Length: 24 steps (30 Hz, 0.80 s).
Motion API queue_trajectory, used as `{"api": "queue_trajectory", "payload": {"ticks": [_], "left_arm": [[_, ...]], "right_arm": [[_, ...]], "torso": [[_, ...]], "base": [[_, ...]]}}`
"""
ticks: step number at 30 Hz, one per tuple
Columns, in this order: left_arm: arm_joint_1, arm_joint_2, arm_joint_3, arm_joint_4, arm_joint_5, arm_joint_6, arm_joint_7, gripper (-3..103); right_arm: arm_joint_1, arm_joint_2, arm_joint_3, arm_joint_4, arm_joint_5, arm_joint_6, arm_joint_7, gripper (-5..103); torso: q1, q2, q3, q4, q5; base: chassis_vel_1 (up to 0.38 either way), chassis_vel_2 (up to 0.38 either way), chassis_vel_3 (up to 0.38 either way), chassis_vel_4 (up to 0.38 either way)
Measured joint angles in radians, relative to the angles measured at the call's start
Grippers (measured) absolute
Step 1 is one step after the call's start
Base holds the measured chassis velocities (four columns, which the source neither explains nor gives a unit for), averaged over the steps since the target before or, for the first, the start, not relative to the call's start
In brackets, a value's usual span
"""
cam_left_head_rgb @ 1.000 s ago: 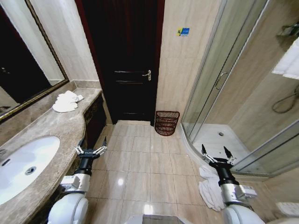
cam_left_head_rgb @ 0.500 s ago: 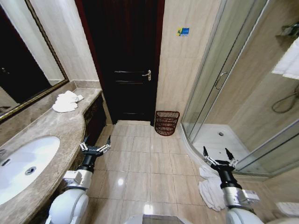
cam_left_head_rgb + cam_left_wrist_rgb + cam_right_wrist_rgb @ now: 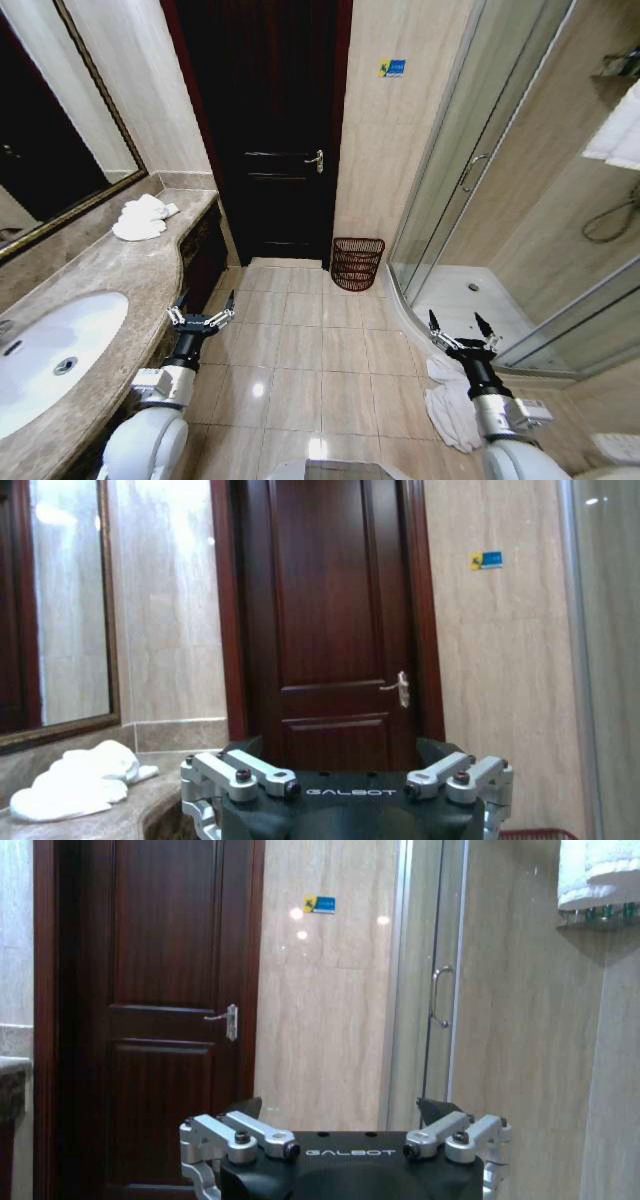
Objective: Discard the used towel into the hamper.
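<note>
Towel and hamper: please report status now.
Left gripper open, right gripper open, both empty. Towel on floor by right arm. Hamper beside door; floor between bare.

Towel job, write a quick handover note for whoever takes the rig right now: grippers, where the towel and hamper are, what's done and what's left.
Left gripper: open, empty, raised over the floor beside the vanity counter.
Right gripper: open, empty, above the white towel crumpled on the floor by the shower enclosure.
Hamper: upright against the wall between the dark door and the shower, across the tiles from the robot.
Folded towels lie on the counter, untouched.
Done: nothing picked up yet.
Left: grasp the floor towel, carry it to the hamper, drop it in.
</note>
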Motion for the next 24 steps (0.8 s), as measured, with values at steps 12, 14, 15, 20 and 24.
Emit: {"api": "queue_trajectory", "payload": {"ticks": [12,14,15,20,24], "left_arm": [[0.001,-0.068,0.003,-0.005,0.052,-0.002,-0.014,100],[0.014,-0.083,0.002,0.001,0.054,-0.022,-0.013,100],[0.014,-0.083,0.002,0.001,0.054,-0.022,-0.013,100],[0.029,-0.098,0.001,-0.006,0.063,-0.039,-0.011,100],[0.032,-0.119,0.014,-0.015,0.072,-0.039,-0.005,100]], "right_arm": [[0.026,-0.009,0.000,-0.009,0.006,-0.024,0.014,100],[0.023,-0.007,-0.001,-0.007,0.006,-0.026,0.015,100],[0.023,-0.007,-0.001,-0.007,0.006,-0.026,0.015,100],[0.015,-0.002,-0.007,-0.009,0.006,-0.017,0.021,100],[0.016,-0.001,-0.009,-0.022,0.007,-0.008,0.022,100]], "torso": [[0.000,0.000,0.000,0.0000,0.0001],[0.000,0.000,0.000,0.0000,0.0002],[0.000,0.000,0.000,0.0000,0.0002],[0.000,0.000,0.000,0.0000,0.0001],[0.000,0.000,0.000,0.0000,0.0002]], "base": [[0.000,0.000,0.000,0.000],[0.000,0.000,0.000,0.000],[0.000,0.000,0.000,0.000],[0.000,0.000,0.000,0.000],[0.000,0.000,0.000,0.000]]}}
